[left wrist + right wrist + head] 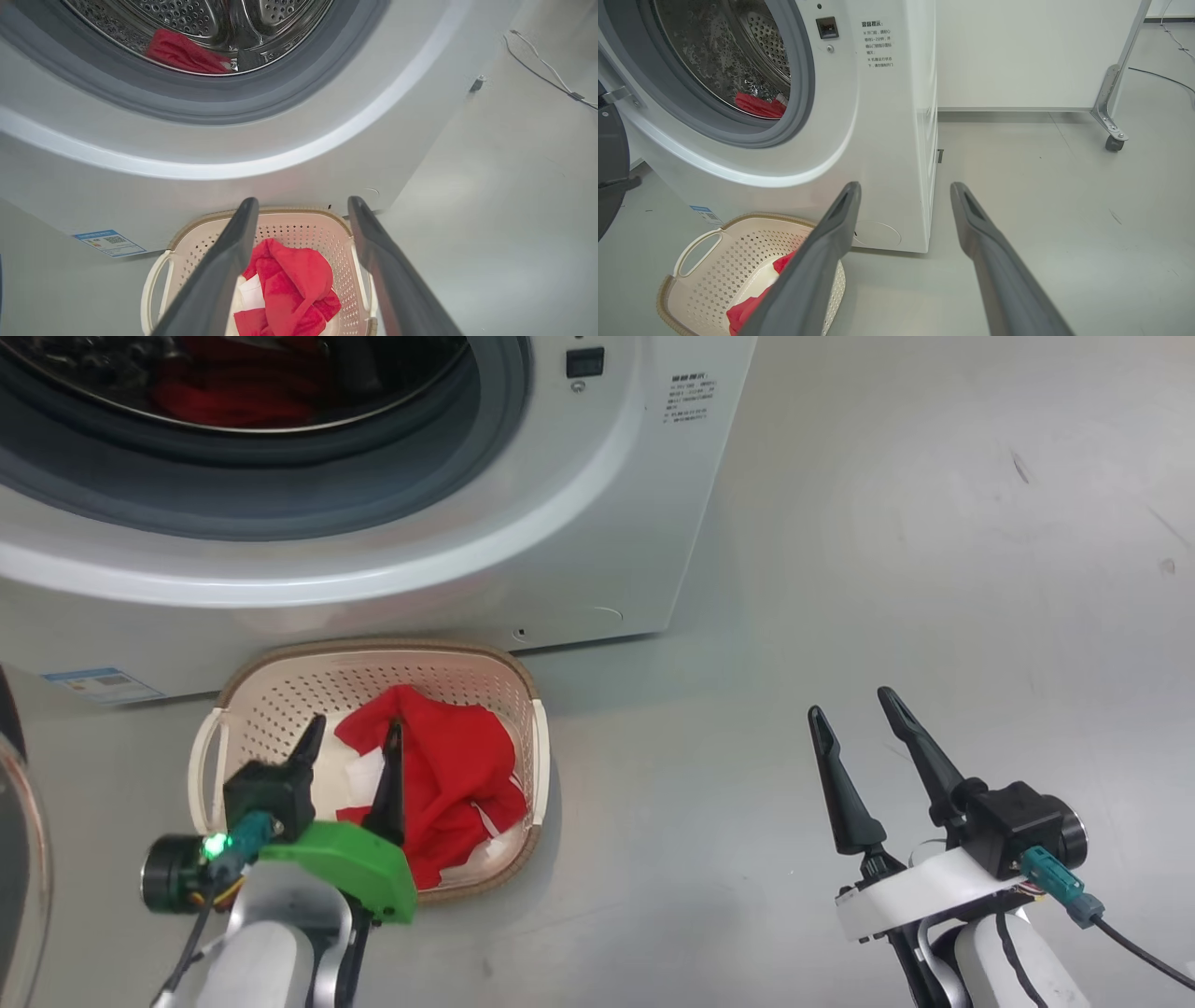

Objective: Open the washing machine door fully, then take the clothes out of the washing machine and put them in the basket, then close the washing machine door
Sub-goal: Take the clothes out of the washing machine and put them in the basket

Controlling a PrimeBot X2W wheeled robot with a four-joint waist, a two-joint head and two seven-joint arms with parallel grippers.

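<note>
We have both grippers spread as wide as they go and empty. The left gripper [356, 721] hangs over the basket [373, 646] with nothing between its fingers, and the right gripper [850, 702] hovers above bare floor [840, 569], well to the right of the washing machine [560, 523]. One red garment [448, 775] lies in the basket, heaped toward its right rim. A second red piece [182, 53] lies at the lower front edge of the drum [196, 18], so we judge the unloading about half done. The door [609, 154] stands open at the machine's left. The worst slip we see would be closing that door with the red piece left inside. If we reach for it too low, our long fingers could dig into the grey gasket [210, 100] or scrape the steel. A pinch on only a fold could let the cloth drag over the gasket lip and drop on the floor between machine and basket. The basket stands right at the machine's foot and looks light. A careless sweep of the left arm could shove it aside, or a fingertip could hook the garment out as we rise.
</note>
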